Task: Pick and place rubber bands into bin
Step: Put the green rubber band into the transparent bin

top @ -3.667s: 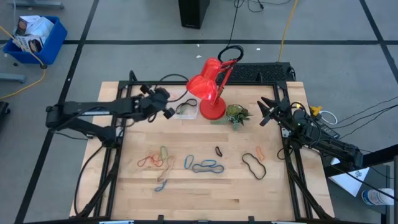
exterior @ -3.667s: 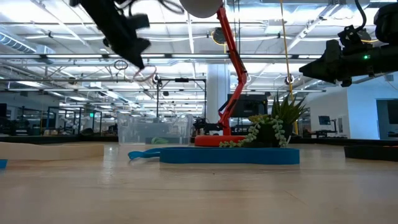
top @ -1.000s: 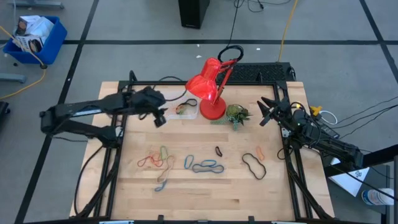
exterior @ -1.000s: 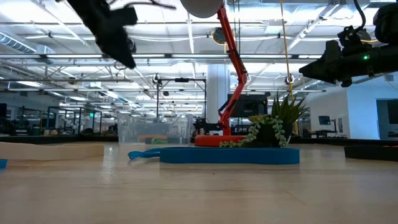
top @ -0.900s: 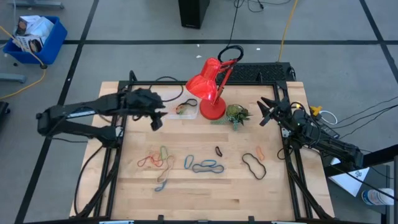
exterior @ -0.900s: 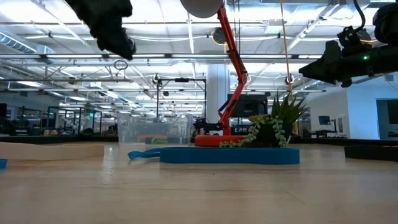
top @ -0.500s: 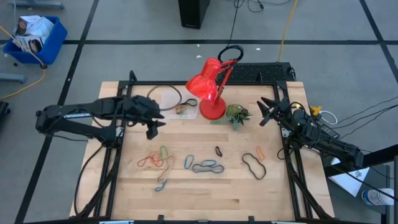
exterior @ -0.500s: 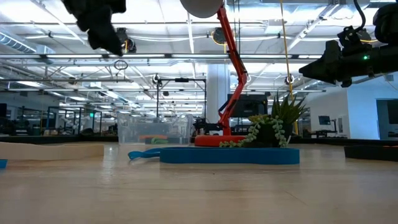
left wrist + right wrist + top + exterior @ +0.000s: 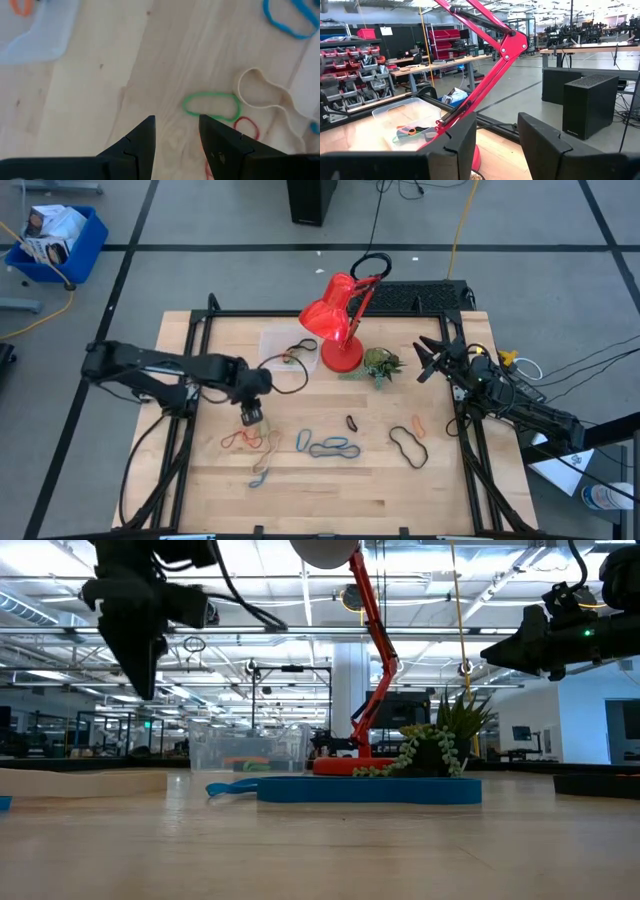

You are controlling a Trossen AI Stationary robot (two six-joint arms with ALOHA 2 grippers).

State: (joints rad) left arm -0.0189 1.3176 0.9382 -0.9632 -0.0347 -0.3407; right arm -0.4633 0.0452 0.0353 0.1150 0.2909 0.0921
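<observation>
1. Wooden bench [image 9: 330,480] carries a red lamp [image 9: 335,320], a small plant [image 9: 380,364], the clear bin [image 9: 290,350] and loose bands [image 9: 330,447] spread across its near half.
2. Since a second ago the left tool [image 9: 251,417] has left the spot beside the bin and come down toward the near side; it now hangs above the bench, just over the left-hand cluster of bands.
3. In the left wrist view its fingers [image 9: 142,137] stand a narrow gap apart with nothing between them; a green band [image 9: 211,106], a tan band [image 9: 260,90], a red band [image 9: 246,127] and a blue band [image 9: 287,15] lie on the wood beyond.
4. Several bands already lie inside the bin, seen in the right wrist view [image 9: 410,131].
5. The right tool [image 9: 428,360] has not moved: it waits at the bench's right edge, near the plant, fingers apart and empty.
6. No writing or labels can be read.
</observation>
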